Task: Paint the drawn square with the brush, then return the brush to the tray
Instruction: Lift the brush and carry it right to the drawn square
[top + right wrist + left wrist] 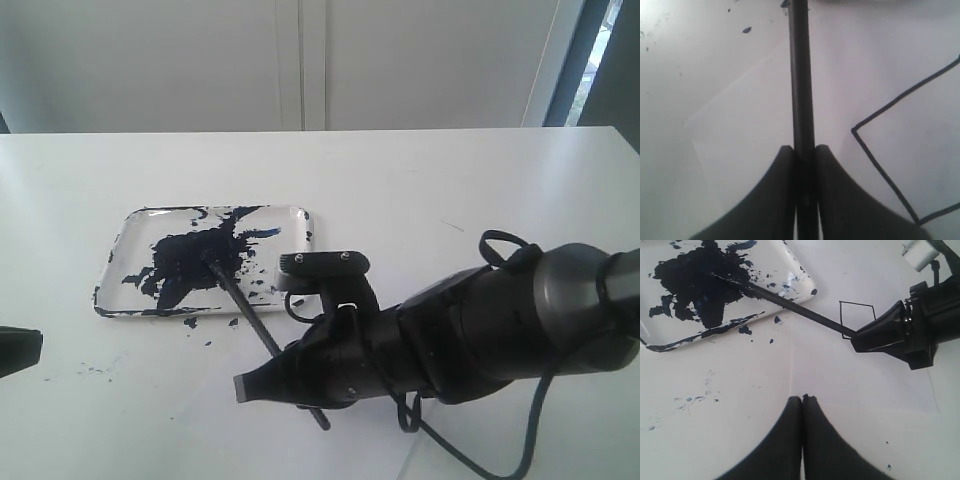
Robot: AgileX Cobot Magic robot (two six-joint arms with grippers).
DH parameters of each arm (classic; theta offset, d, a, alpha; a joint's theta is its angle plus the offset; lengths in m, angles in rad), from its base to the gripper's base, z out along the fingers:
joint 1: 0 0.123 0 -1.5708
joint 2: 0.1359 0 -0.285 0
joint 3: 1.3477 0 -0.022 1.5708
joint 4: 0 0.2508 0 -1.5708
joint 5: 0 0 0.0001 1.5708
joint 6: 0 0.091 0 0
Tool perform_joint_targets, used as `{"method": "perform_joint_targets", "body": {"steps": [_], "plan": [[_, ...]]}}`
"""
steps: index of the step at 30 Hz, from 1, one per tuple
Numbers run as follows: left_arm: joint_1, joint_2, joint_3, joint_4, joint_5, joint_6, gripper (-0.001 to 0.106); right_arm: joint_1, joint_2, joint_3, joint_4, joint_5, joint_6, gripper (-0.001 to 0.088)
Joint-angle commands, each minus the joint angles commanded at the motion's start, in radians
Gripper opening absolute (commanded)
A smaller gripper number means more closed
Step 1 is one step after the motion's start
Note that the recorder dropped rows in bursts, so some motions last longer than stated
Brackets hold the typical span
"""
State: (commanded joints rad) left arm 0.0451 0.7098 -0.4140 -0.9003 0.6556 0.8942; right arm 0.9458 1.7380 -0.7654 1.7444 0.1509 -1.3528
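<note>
The right gripper [804, 149] is clenched on the brush [790, 304]. Its two black fingers [774, 195] press against either side of the thin black handle, partway along it, and a short length of handle sticks out on the near side. The brush slants up and to the left from the grip. Its dark tip lies in the navy blotch on the tray [300, 218]. The left gripper [802, 399] sits at the near left edge of the scene, well apart from the tray. Its jaws are pressed together with nothing between them.

The drawn square [858, 304] is a thin black outline, tilted, and its inside is blank white. It lies just right of the tray, beside the tip of the right gripper. In the left wrist view the brush handle crosses one of its corners. It is drawn on a white sheet [740, 125] lying flat, whose edges barely show.

The tray is clear-white with rounded corners, smeared and splattered with dark blue. It stands left of centre on a white table [450, 180]. A few small paint specks [190, 322] dot the table near its front edge. Behind the table is a white panelled wall [150, 60], with a dark upright frame [575, 50] at the far right.
</note>
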Motion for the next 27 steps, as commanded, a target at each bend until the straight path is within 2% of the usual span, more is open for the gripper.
{"method": "perform_joint_targets", "body": {"steps": [2,7,8,10,11,12,14,15,16,19,21,27], "plan": [[0.0,0.0,-0.002,0.0,0.0,0.0,0.0,0.0,-0.03,0.0,-0.012,0.002,-0.008,0.0],[0.0,0.0,-0.017,-0.02,0.039,0.028,0.0,0.0,-0.193,0.021,-0.186,0.073,0.014,0.0],[0.0,0.0,-0.017,-0.038,0.051,0.047,0.003,0.0,-0.229,0.031,-0.228,0.093,0.046,0.0],[0.0,0.0,-0.017,-0.083,0.079,0.107,0.016,0.0,-0.313,0.058,-0.388,0.111,0.192,0.0],[0.0,0.0,-0.017,-0.093,0.088,0.125,0.026,0.0,-0.364,0.075,-0.517,0.115,0.299,0.0],[0.0,0.0,-0.017,-0.093,0.093,0.127,0.03,0.0,-0.397,0.086,-0.598,0.124,0.39,0.0],[0.0,0.0,-0.017,-0.093,0.119,0.136,0.038,0.0,-0.485,0.095,-1.015,0.216,0.755,0.0],[0.0,0.0,-0.017,-0.097,0.128,0.146,0.038,0.0,-0.508,0.095,-1.137,0.251,0.869,0.0],[0.0,0.0,-0.017,-0.11,0.146,0.162,0.038,0.0,-0.548,0.095,-1.364,0.33,1.07,0.0],[0.0,0.0,-0.017,-0.136,0.171,0.198,0.038,0.0,-0.62,0.095,-1.636,0.457,1.319,0.0],[0.0,0.0,-0.017,-0.149,0.185,0.211,0.038,0.0,-0.694,0.095,-1.685,0.543,1.339,0.0],[0.0,0.0,-0.017,-0.198,0.232,0.265,0.038,0.0,-0.855,0.086,-1.691,0.673,1.353,0.0]]}}
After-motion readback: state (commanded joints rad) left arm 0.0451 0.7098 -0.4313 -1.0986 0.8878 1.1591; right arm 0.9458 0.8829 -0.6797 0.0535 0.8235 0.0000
